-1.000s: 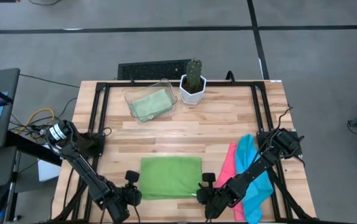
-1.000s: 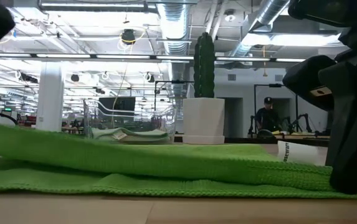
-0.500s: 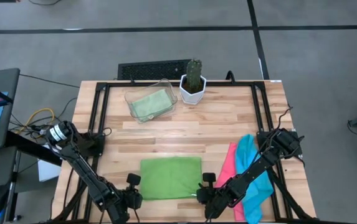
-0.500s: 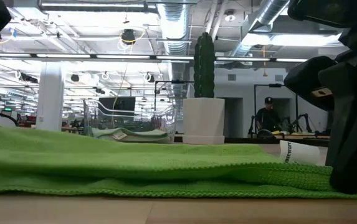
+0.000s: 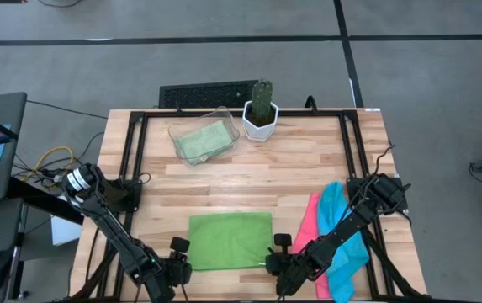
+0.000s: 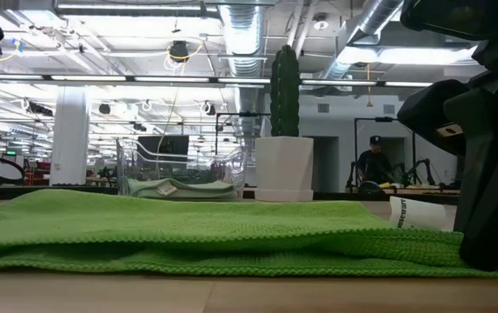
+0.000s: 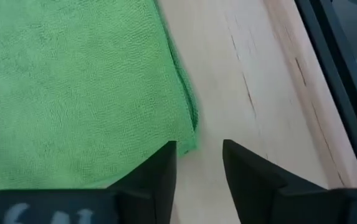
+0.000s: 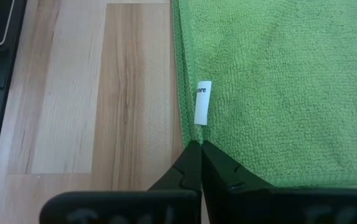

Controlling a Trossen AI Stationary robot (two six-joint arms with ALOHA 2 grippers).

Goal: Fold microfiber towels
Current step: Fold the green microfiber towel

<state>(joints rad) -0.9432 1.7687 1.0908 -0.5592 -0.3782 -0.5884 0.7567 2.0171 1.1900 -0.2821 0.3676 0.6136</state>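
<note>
High view first: the wooden table [image 5: 308, 160] has a bright green towel [image 5: 230, 240] lying flat and folded near its front edge. Using that towel as the landmark, the left gripper [image 5: 176, 263] sits at its front left corner and the right gripper [image 5: 278, 259] sits at its front right corner. Further to the right of the green towel lie a pink towel [image 5: 307, 225] and a blue towel [image 5: 340, 234], touching each other, with the right arm stretched over them. Far behind the green towel stands a clear tray [image 5: 203, 135] with a pale green towel [image 5: 201, 140] inside it, and just beside the tray is a small cactus [image 5: 262, 99] in a white pot [image 5: 259, 124]. Low view next: the bright green towel [image 6: 188, 230] spreads wide and low across the table, in two layers with a knitted edge at the front. A white tag [image 6: 418, 213] sticks out at its right end, next to a big dark gripper part [image 6: 483, 148]. Behind the towel you can see the clear tray [image 6: 179, 169], the white pot [image 6: 283, 168] and the tall cactus [image 6: 284, 80]. Far back in the room a person [image 6: 372, 161] is sitting. Left wrist view: the left gripper [image 7: 198, 168] has its two fingers apart, and the corner of the green towel [image 7: 72, 81] lies just by one finger, not pinched. Right wrist view: the right gripper [image 8: 194, 163] has its fingers pressed together right at the edge of the green towel [image 8: 278, 81], just below the white tag [image 8: 202, 102]; I cannot tell if any cloth is caught between them.
</note>
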